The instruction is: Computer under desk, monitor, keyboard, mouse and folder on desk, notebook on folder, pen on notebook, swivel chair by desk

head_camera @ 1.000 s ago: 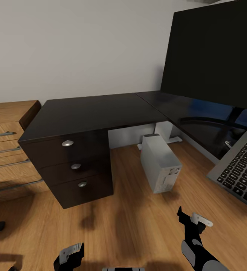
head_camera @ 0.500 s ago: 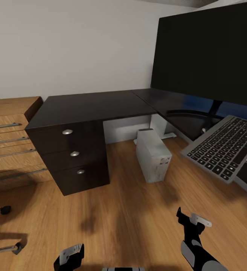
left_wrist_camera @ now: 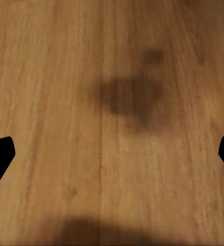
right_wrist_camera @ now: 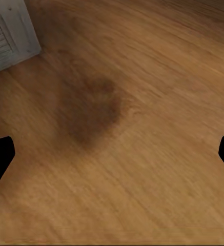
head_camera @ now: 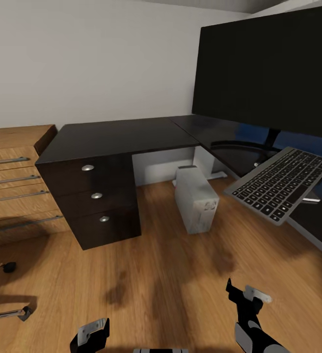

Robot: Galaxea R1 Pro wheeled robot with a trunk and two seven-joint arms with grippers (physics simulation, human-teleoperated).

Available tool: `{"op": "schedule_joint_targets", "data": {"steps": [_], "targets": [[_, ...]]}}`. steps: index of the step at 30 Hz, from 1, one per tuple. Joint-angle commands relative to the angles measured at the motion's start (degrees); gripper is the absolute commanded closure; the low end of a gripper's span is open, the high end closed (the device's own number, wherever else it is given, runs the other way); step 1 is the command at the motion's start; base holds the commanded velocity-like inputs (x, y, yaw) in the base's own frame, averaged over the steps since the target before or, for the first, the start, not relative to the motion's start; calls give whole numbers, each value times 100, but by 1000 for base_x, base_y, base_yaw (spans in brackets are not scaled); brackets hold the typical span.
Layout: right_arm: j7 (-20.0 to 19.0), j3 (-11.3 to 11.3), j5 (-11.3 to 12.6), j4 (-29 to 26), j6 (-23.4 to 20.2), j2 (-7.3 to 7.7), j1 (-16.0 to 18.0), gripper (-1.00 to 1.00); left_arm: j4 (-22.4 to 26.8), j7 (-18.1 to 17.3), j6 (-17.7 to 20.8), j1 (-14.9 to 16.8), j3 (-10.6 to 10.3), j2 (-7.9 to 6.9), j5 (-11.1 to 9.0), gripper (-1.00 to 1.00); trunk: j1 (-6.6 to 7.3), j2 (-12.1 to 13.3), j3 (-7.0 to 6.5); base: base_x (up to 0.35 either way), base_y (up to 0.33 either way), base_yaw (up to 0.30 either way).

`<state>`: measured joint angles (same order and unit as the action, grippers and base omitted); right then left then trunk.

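The flat black-and-grey rectangular keyboard (head_camera: 280, 184) overhangs the black L-shaped worktop (head_camera: 121, 137), well ahead of my right claw (head_camera: 247, 293); its long axis runs diagonally. Both claws, left claw (head_camera: 90, 333) included, are released.

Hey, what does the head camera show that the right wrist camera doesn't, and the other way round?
Head view alone: the black desk with its knobbed drawers, the monitor, the keyboard tilted and jutting past the desk edge, a wooden chest of drawers at the left, and the left gripper.

Right wrist view alone: a close look at the vented panel of the computer.

Both share the wooden floor, the grey computer standing on it, and the right gripper, fingers spread and empty.
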<state>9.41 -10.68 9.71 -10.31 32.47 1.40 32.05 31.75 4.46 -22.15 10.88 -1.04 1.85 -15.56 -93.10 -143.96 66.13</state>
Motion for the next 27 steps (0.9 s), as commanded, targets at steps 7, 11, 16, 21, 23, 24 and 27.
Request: {"op": "schedule_joint_targets", "data": {"steps": [7,11,16,21,23,24,27], "targets": [[-298,26,-34,546,22,-4,0,-100,-8,33,-10,2,-16,5,-8,-100,19,8,-151,-7,-3,0],[-376,23,-58,775,22,4,-9,-100,-10,36,0,2,-13,4,-8,-100,30,13,-240,-2,-1,0],[-413,22,-74,928,27,7,-30,-100,-10,51,14,2,-11,1,-11,-100,43,20,-351,0,0,0],[-433,22,-80,982,36,9,-63,-100,-68,58,48,2,-22,0,-11,-100,55,27,-462,0,0,0],[-439,22,-81,997,40,9,-72,-100,-144,55,79,2,-27,2,-10,-100,61,29,-506,0,0,0],[-441,22,-82,1002,42,11,-80,-100,-179,52,100,2,-29,3,-8,-100,63,31,-528,0,0,0],[-508,43,-149,1071,-22,-53,-159,-100,-175,-17,187,-10,-34,72,-70,-100,71,35,-594,0,0,0]]}}
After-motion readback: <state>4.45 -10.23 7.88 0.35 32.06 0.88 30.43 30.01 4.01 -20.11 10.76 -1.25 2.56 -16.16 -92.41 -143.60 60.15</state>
